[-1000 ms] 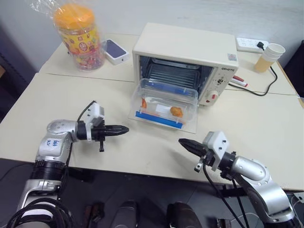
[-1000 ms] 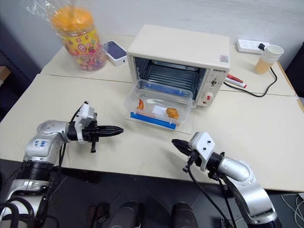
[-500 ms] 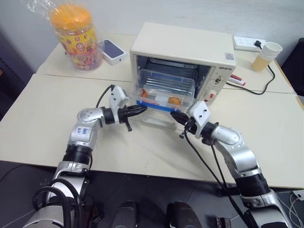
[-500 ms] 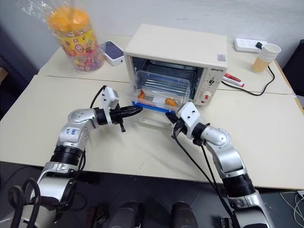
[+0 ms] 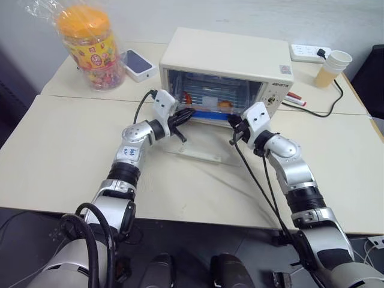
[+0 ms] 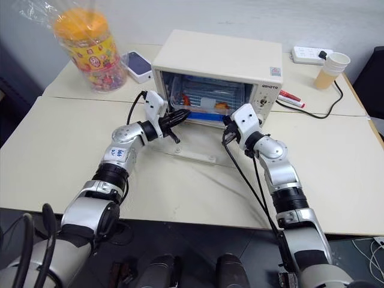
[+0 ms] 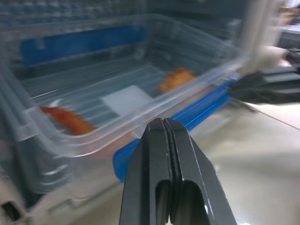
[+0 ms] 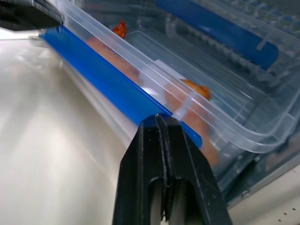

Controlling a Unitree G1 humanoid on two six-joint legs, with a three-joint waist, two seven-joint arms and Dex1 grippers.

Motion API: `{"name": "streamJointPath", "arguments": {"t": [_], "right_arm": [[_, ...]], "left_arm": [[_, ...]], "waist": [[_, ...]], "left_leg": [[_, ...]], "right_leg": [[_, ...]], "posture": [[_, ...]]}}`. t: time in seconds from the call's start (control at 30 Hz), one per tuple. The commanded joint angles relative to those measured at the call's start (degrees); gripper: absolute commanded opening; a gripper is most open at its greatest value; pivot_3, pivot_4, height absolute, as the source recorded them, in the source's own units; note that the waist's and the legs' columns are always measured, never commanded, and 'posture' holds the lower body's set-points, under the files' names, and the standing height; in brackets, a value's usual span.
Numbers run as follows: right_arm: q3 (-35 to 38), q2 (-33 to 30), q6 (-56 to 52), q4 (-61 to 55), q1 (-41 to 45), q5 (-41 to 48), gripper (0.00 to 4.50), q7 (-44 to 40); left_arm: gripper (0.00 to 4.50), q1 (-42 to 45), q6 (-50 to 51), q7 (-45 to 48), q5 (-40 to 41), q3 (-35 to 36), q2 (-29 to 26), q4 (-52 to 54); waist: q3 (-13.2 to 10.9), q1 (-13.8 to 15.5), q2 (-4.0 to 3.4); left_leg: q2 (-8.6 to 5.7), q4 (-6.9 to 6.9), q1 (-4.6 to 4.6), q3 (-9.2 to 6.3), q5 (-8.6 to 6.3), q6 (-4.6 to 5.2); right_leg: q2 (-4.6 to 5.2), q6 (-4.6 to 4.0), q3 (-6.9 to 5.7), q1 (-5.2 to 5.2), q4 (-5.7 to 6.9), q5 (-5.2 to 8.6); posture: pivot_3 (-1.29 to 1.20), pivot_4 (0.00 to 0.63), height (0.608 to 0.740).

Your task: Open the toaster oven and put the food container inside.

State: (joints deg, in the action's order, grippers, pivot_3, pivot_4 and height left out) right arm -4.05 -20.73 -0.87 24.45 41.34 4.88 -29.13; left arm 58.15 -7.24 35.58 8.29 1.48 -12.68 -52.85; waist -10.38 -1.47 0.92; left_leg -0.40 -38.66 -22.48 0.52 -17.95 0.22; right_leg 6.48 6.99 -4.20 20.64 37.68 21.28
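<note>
Oven (image 5: 225,57) sits on the bench (image 5: 54,156), cream-white, door (image 5: 201,144) dropped flat toward the robot. Dark lettering on the upper right of the front panel — a short brand word, not readable. A small square sticker on the top right corner, print too small to make out. Two knobs on the panel, the lower one red, partly behind the right arm.

Container (image 5: 207,105) — clear box with blue clips — lies inside the oven mouth on the rack, its near blue clip (image 8: 112,91) at the front edge. Orange food bits (image 7: 176,79) and a white patch show through the plastic.

Left tool (image 5: 187,114): fingers pressed together, nothing between them, tip at the container's near left corner. In the left wrist view the tip is just short of the blue clip; whether it touches I cannot tell.

Right tool (image 5: 233,122): fingers likewise closed on nothing, tip against or just beside the near blue clip at the container's right end; the right wrist view shows the tip overlapping the clip edge, contact not certain.

Behind, on the left: jar (image 5: 90,45) with an orange lid and a busy printed label, text unreadable, wrapped in clear film. Beside it a small white box (image 5: 137,63) with a dark top. Far right: paper cup (image 5: 333,66), power strip (image 5: 306,53) with a black cable, a red-and-white pen (image 5: 295,97) half hidden by the oven.
</note>
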Motion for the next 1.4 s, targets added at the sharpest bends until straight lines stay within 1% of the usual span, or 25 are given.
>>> {"name": "streamJointPath", "arguments": {"t": [0.03, 0.07, 0.13, 0.23, 0.3, 0.4, 0.47, 0.53, 0.63, 0.73, 0.77, 0.83, 0.97, 1.03, 1.2, 1.3, 1.4], "right_arm": [[1.8, -0.3, 1.1, -3.8, -0.7, 1.6, 0.02, -1.5], [1.8, -0.6, 0.7, -5.6, -1.8, 2.3, 0.02, -2.8], [1.9, -1.9, -0.8, -10.4, -4.9, 3.8, 0.02, -5.3], [2.8, -5.0, -3.8, -19.2, -10.9, 7.3, 0.02, -10.0], [4.7, -7.4, -6.5, -24.8, -15.3, 10.2, 0.02, -11.9], [7.8, -11.2, -9.1, -29.9, -21.4, 12.0, 0.02, -13.4], [10.0, -13.4, -10.2, -31.6, -25.2, 12.9, 0.02, -13.9], [11.4, -15.2, -10.5, -31.2, -28.4, 12.6, 0.02, -14.6], [11.3, -15.5, -9.7, -28.0, -30.1, 12.2, 0.02, -15.5], [9.7, -14.2, -8.2, -23.8, -29.0, 11.4, 0.02, -16.4], [8.6, -12.8, -7.2, -21.4, -27.5, 11.2, 0.02, -16.9], [6.1, -9.4, -4.6, -17.0, -24.4, 11.0, 0.02, -18.7], [4.6, -3.8, -2.7, -13.3, -19.6, 13.4, 0.02, -21.3], [5.6, -2.3, -1.5, -13.0, -18.9, 14.9, 0.02, -22.2], [10.2, -0.4, -1.8, -15.7, -16.6, 19.8, 0.02, -20.3], [14.0, 0.2, -1.3, -15.9, -10.7, 22.5, 0.02, -16.9], [16.1, 0.8, -1.1, -14.2, -5.4, 23.6, 0.02, -14.9]], "left_arm": [[0.00, 1.2, -2.6, -2.6, -0.4, 1.7, -0.4, -1.0], [0.00, 1.0, -2.7, -2.7, -0.2, 2.1, -0.7, -1.1], [0.00, -0.4, -2.2, 0.2, 0.7, 2.4, -1.7, 0.4], [0.00, -4.0, 0.5, 8.9, 3.7, 2.4, -4.0, 6.3], [0.00, -6.5, 3.7, 13.3, 5.7, 2.8, -6.5, 11.0], [0.00, -10.3, 6.8, 17.9, 7.6, 3.5, -10.7, 17.3], [0.00, -13.0, 8.4, 21.4, 9.2, 4.0, -13.7, 21.4], [0.00, -17.0, 9.7, 27.8, 11.9, 4.9, -17.7, 25.6], [0.00, -21.7, 10.6, 33.6, 13.3, 5.8, -22.9, 27.2], [0.00, -24.3, 10.1, 35.2, 12.9, 6.2, -25.6, 26.8], [0.00, -25.7, 9.1, 36.0, 13.4, 6.9, -26.2, 27.1], [0.00, -28.2, 11.2, 36.9, 14.8, 7.9, -27.3, 29.6], [0.00, -30.3, 15.7, 33.3, 17.7, 9.7, -26.0, 35.7], [0.00, -31.5, 17.5, 32.6, 19.1, 10.5, -25.8, 38.6], [0.00, -34.0, 22.4, 30.9, 22.3, 12.3, -26.4, 43.6], [0.00, -34.5, 24.2, 29.5, 23.5, 13.5, -26.4, 44.7], [0.00, -34.3, 24.9, 28.3, 23.8, 13.8, -25.8, 45.5]], "waist": [[0.0, -0.1, 0.00], [0.0, -0.1, 0.00], [0.0, -0.1, 0.00], [0.0, -0.1, -0.01], [0.0, -0.1, -0.02], [0.0, 0.0, -0.03], [0.0, 0.1, -0.03], [0.0, 0.0, -0.03], [0.0, -0.1, -0.05], [0.0, -0.1, -0.07], [0.0, 0.0, -0.07], [0.0, -0.1, -0.07], [-0.1, 0.2, -0.18], [-0.1, 0.0, -0.18], [-0.1, -0.1, -0.19], [-0.2, -0.1, -0.27], [-0.2, -0.2, -0.29]], "left_leg": [[0.00, 0.00, 0.00, 0.00, 0.00, 0.00], [0.00, 0.01, 0.00, 0.00, 0.00, 0.00], [0.02, 0.02, 0.00, -0.02, 0.00, 0.00], [-0.01, 0.06, -0.03, 0.01, 0.00, 0.00], [0.01, 0.05, -0.03, -0.01, 0.00, 0.00], [0.01, 0.07, -0.06, -0.04, 0.00, 0.00], [0.02, 0.06, -0.06, -0.04, 0.00, 0.00], [0.02, 0.05, -0.03, -0.04, 0.00, 0.00], [0.03, 0.19, 0.12, 0.03, 0.00, 0.00], [0.08, 0.26, 0.23, 0.10, 0.01, -0.02], [0.07, 0.25, 0.22, 0.08, 0.02, -0.01], [0.07, 0.20, 0.22, 0.08, 0.02, -0.01], [0.05, 0.25, 0.14, -0.11, 0.02, -0.01], [0.04, 0.23, 0.12, -0.08, 0.02, -0.01], [0.06, 0.27, 0.14, -0.09, 0.02, -0.01], [0.06, 0.25, 0.14, -0.08, 0.02, -0.01], [0.10, 0.28, 0.16, -0.07, 0.05, -0.06]], "right_leg": [[0.01, 0.00, 0.00, 0.00, 0.00, 0.00], [0.00, 0.00, 0.00, 0.00, 0.00, 0.00], [-0.01, 0.00, -0.03, 0.00, 0.00, 0.00], [0.00, 0.00, -0.05, 0.01, -0.04, 0.00], [-0.01, 0.00, -0.05, 0.01, -0.04, 0.00], [-0.01, 0.00, -0.06, 0.00, -0.10, 0.00], [0.00, 0.00, -0.06, -0.03, -0.14, 0.00], [0.00, 0.00, -0.07, -0.07, -0.15, 0.00], [0.00, 0.00, -0.01, -0.13, -0.17, 0.00], [-0.01, 0.00, 0.02, -0.19, -0.21, 0.00], [-0.01, 0.00, 0.01, -0.19, -0.21, 0.00], [0.01, 0.00, 0.02, -0.22, -0.22, 0.00], [0.07, 0.00, 0.03, -0.17, -0.22, 0.00], [0.06, 0.00, 0.00, -0.18, -0.24, 0.00], [0.06, 0.00, 0.02, -0.18, -0.23, 0.00], [0.06, 0.00, 0.03, -0.17, -0.22, 0.00], [0.06, 0.00, 0.05, -0.15, -0.22, 0.00]], "posture": [[0.00, 0.150, 0.740], [0.00, 0.150, 0.740], [0.00, 0.150, 0.740], [0.00, 0.150, 0.740], [0.00, 0.150, 0.740], [0.00, 0.150, 0.740], [0.00, 0.150, 0.740], [0.00, 0.150, 0.740], [0.00, 0.150, 0.740], [0.00, 0.150, 0.740], [0.00, 0.150, 0.740], [0.00, 0.150, 0.740], [0.00, 0.150, 0.740], [0.00, 0.150, 0.740], [0.00, 0.150, 0.740], [0.00, 0.150, 0.740], [0.00, 0.150, 0.740]]}}
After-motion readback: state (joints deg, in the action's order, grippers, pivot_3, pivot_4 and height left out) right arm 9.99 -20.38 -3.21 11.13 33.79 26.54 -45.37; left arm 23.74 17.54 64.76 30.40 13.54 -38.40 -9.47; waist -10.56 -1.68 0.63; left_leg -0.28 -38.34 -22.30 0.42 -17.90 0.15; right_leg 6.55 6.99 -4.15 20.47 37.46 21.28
